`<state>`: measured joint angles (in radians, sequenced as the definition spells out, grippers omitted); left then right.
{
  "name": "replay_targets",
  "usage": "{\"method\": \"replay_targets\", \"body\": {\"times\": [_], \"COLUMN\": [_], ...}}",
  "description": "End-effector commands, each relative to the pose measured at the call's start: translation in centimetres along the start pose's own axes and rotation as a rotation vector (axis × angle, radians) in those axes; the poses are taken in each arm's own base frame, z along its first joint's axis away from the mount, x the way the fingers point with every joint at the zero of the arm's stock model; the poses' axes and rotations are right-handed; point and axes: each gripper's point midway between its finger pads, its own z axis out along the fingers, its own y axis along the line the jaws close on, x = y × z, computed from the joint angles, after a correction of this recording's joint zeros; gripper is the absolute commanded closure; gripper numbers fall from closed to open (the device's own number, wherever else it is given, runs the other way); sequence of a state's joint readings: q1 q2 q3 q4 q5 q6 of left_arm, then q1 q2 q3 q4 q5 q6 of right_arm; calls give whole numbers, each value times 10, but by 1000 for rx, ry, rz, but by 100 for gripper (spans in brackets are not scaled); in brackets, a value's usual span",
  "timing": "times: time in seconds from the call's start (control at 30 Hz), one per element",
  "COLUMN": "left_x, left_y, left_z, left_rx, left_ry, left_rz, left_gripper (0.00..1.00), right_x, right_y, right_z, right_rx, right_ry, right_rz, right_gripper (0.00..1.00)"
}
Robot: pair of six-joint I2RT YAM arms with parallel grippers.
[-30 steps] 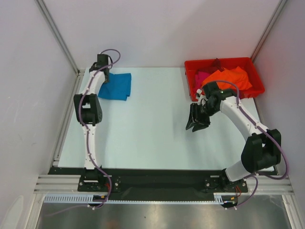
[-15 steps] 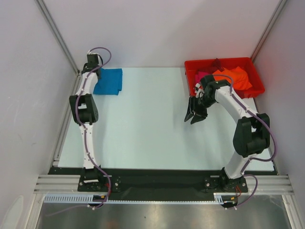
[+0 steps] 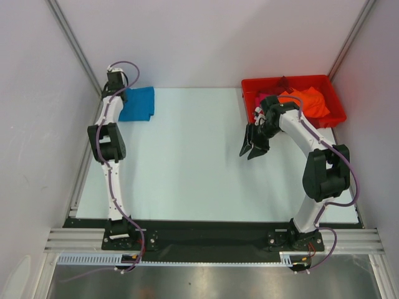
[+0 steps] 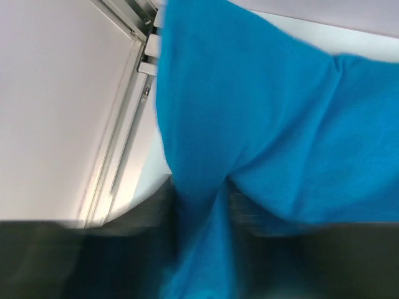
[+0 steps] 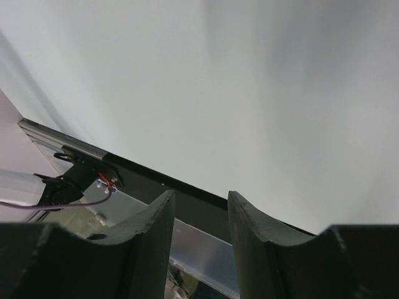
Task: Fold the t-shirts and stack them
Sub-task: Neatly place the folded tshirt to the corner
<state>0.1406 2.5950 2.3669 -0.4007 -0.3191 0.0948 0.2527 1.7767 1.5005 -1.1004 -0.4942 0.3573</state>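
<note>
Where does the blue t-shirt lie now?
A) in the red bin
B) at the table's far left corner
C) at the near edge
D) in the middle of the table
B: the blue t-shirt lies at the far left corner of the table, apart from the red bin.

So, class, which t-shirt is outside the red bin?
The teal-blue t-shirt, far left on the table; the orange t-shirt, pink t-shirt and dark red t-shirt sit in the red bin.

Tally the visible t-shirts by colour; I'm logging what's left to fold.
Teal-blue t-shirt: 1
Orange t-shirt: 1
Magenta-pink t-shirt: 1
Dark red t-shirt: 1
Total: 4 visible; the red bin may hide more.
</note>
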Motion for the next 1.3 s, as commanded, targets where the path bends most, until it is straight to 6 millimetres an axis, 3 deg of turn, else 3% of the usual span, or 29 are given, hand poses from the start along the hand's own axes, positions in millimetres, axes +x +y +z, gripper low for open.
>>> {"method": "replay_targets", "body": {"times": [0.0, 0.03, 0.1, 0.2, 0.23, 0.33, 0.37, 0.43, 0.47, 0.5, 0.57, 0.6, 0.63, 0.67, 0.7, 0.73, 0.8, 0.83, 0.87, 0.9, 0.93, 1.0, 1.03, 1.07, 1.1, 1.13, 1.17, 1.23, 1.27], "left_x": [-41, -45, -50, -74, -91, -96, -111, -113, -103, -109, -90, -105, -76, -75, -68, -44, -29, 4, 6, 20, 47, 71, 106, 110, 122, 148, 153, 183, 195], "left_y": [13, 19, 35, 59, 69, 69, 74, 63, 47, 39, 9, -2, -20, -35, -60, -61, -98, -101, -106, -119, -113, -121, -124, -117, -114, -110, -95, -88, -84], "left_z": [-3, -6, -14, -40, -60, -87, -114, -136, -142, -169, -189, -225, -229, -242, -265, -283, -329, -355, -371, -392, -415, -448, -448, -479, -487, -482, -503, -502, -505], "left_rx": [-25, -45, -117, -195, -216, -179, -164, -93, -23, 30, 153, 224, 268, 337, 462, 488, 663, 708, 761, 810, 836, 900, 898, 954, 965, 933, 970, 974, 986], "left_ry": [-117, -123, -121, -150, -177, -160, -180, -167, -129, -132, -66, -112, -45, -51, -34, 13, 17, 56, 14, 27, 17, 13, 56, 8, 14, 36, -12, 13, 24], "left_rz": [-72, -83, -97, -149, -179, -235, -261, -324, -332, -345, -370, -376, -385, -397, -395, -449, -476, -535, -560, -586, -599, -631, -627, -634, -659, -664, -690, -765, -789], "left_gripper": [48, 40, 34, 21, 19, 19, 19, 21, 21, 21, 22, 21, 19, 16, 9, 3, 1, 0, 0, 0, 0, 0, 0, 0, 0, 0, 0, 0, 0], "right_x": [-6, -5, -4, -4, -2, 1, 1, 6, 8, 11, 18, 24, 29, 37, 46, 53, 74, 85, 91, 106, 115, 133, 137, 144, 146, 149, 153, 154, 157], "right_y": [6, 6, 7, 9, 12, 14, 18, 17, 17, 21, 22, 27, 27, 23, 24, 21, 5, 6, 2, -9, -12, -20, -21, -18, -17, -14, -8, -9, -10], "right_z": [-1, -1, -1, -2, -4, -7, -13, -16, -19, -26, -31, -43, -46, -43, -54, -54, -45, -60, -59, -47, -57, -52, -55, -65, -69, -75, -89, -98, -102], "right_rx": [-22, -25, -31, -45, -58, -78, -92, -97, -99, -111, -132, -153, -163, -166, -185, -187, -188, -227, -248, -267, -300, -329, -335, -359, -367, -383, -411, -421, -430], "right_ry": [-11, -10, -14, -30, -35, -53, -80, -91, -97, -120, -143, -183, -195, -195, -236, -245, -253, -323, -344, -319, -388, -398, -427, -498, -531, -565, -642, -723, -781], "right_rz": [22, 25, 30, 25, 22, 6, -13, -19, -19, -36, -45, -66, -75, -71, -92, -92, -68, -85, -83, -41, -54, -53, -68, -113, -126, -145, -193, -180, -187], "right_gripper": [55, 55, 55, 55, 55, 55, 55, 55, 54, 54, 53, 52, 52, 51, 51, 50, 50, 50, 50, 48, 48, 47, 47, 47, 44, 43, 41, 38, 30]}}
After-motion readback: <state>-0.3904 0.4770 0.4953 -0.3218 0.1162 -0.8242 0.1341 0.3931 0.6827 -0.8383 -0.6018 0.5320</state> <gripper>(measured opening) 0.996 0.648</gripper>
